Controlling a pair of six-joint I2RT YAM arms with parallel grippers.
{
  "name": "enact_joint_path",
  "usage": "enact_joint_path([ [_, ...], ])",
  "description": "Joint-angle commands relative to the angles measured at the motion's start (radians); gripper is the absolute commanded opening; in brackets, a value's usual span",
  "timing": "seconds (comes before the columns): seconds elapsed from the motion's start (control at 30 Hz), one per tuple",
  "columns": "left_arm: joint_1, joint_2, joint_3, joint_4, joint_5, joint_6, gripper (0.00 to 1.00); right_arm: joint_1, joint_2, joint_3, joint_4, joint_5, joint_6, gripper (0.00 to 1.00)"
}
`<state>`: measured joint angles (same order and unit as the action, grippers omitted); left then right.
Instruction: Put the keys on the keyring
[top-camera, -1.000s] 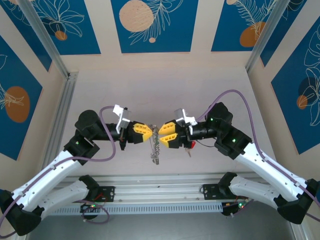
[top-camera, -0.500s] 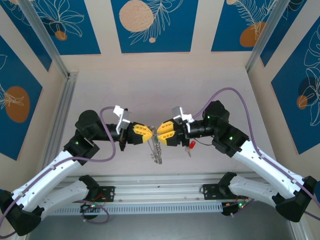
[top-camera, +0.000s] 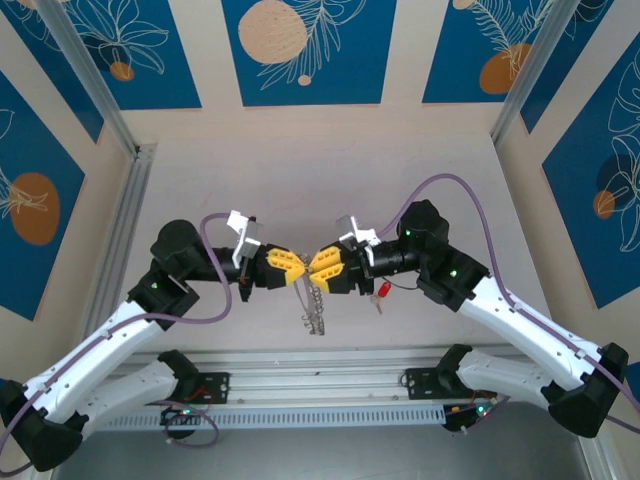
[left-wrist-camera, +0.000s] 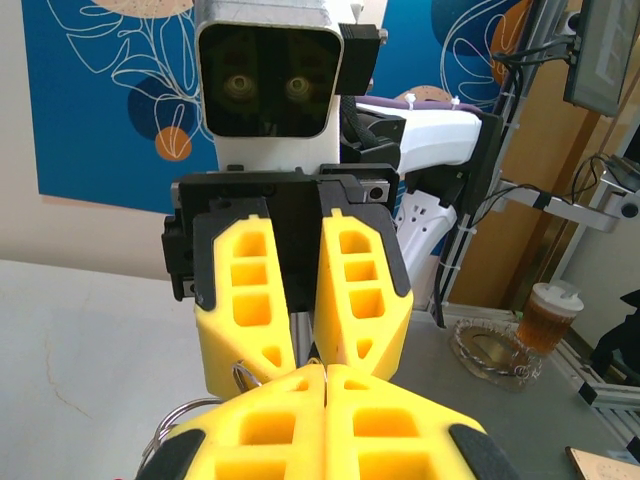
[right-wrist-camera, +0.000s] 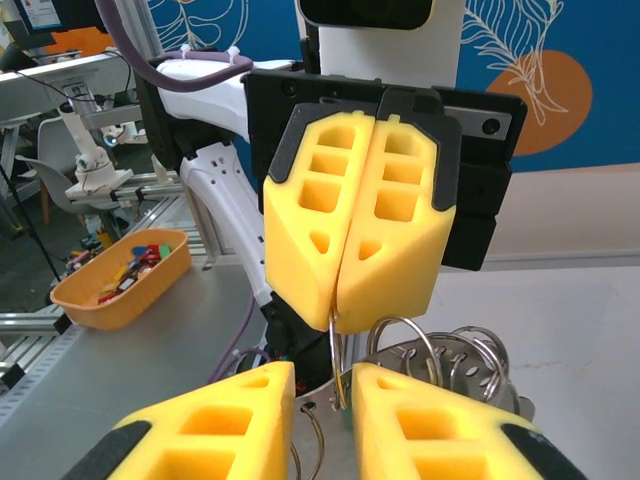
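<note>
On the left, left gripper (top-camera: 297, 275) jaws pressed together, pinching a ring of the keyring (top-camera: 314, 305), chain dangling below. Facing it, right gripper (top-camera: 315, 272) jaws narrowly spread around that ring. Further right, red key (top-camera: 383, 288) lying on the table (top-camera: 400, 180).

Pale table (top-camera: 300, 180); small red-headed key (top-camera: 383, 289) lying on it.

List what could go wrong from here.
1. The left tool pinches the keyring by a thin ring at its very tips. A tug from the right tool, nearly tip to tip with it, could pull it free.
2. The red key lies unheld on the table, and both tools may end up busy.
</note>
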<state>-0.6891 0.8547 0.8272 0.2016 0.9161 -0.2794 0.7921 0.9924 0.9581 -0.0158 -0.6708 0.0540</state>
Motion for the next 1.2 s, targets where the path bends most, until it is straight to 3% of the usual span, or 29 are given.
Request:
enact_joint_path([
  [0.0,0.007,-0.008,0.024,0.06,0.015,0.008,0.0,0.008,-0.001,0.03,0.007,-0.021,0.007,0.18],
  [0.1,0.005,-0.012,0.026,0.046,0.006,0.018,0.0,0.008,-0.008,0.03,0.001,-0.013,-0.001,0.01],
  [0.2,0.007,-0.018,0.029,-0.003,-0.022,0.049,0.0,0.008,-0.018,0.031,-0.011,0.003,-0.006,0.0],
  [0.3,0.008,-0.031,0.078,-0.189,-0.108,0.161,0.0,0.008,-0.025,0.052,-0.067,0.045,-0.034,0.0],
  [0.43,0.006,-0.04,0.21,-0.504,-0.212,0.343,0.45,0.009,0.012,0.156,-0.282,0.14,-0.132,0.0],
  [0.5,0.006,-0.035,0.263,-0.62,-0.24,0.405,0.51,0.013,0.038,0.208,-0.376,0.194,-0.175,0.0],
  [0.67,0.005,-0.009,0.331,-0.773,-0.266,0.501,0.42,0.048,0.11,0.325,-0.565,0.324,-0.243,0.0],
  [0.8,0.005,0.029,0.361,-0.8,-0.236,0.527,0.41,0.105,0.176,0.413,-0.687,0.42,-0.284,0.0],
  [1.17,-0.004,0.098,0.384,-0.835,-0.179,0.542,0.27,0.135,0.179,0.431,-0.676,0.402,-0.289,0.0],
])
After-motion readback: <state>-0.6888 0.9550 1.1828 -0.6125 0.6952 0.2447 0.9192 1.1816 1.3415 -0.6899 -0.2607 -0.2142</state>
